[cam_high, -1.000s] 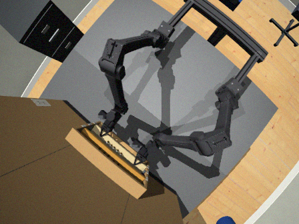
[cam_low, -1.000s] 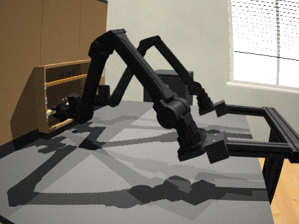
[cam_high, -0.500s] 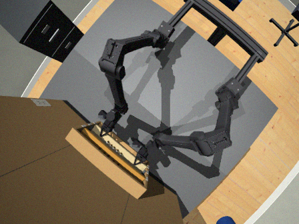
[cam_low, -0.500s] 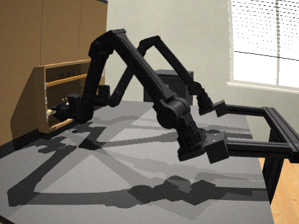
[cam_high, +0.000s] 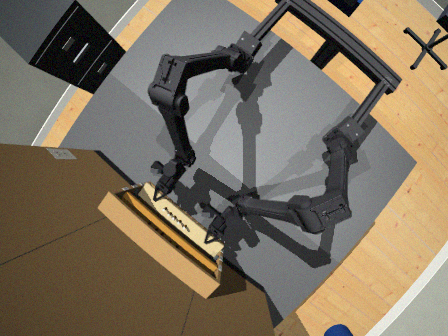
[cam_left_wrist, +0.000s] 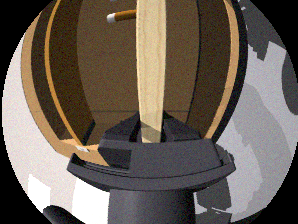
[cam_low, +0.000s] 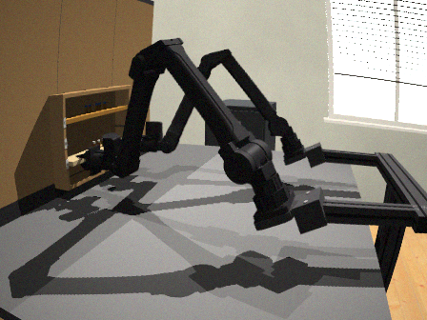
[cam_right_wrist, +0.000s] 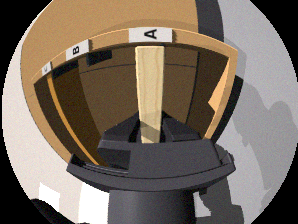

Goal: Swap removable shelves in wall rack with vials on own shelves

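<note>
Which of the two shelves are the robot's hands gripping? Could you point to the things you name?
The pale lower shelf (cam_high: 200,233) (cam_low: 75,161) (cam_left_wrist: 151,55) (cam_right_wrist: 149,80); the orange-toned upper shelf (cam_high: 167,231) (cam_low: 97,114) (cam_left_wrist: 48,60) (cam_right_wrist: 65,120) has no gripper on it.

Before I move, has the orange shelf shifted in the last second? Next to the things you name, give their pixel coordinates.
No. The orange shelf (cam_high: 170,231) (cam_low: 97,114) (cam_left_wrist: 47,55) (cam_right_wrist: 64,120) sits at the same height against the rack's (cam_high: 155,244) (cam_low: 95,90) (cam_left_wrist: 27,85) (cam_right_wrist: 187,38) side wall in the exterior view.
</note>
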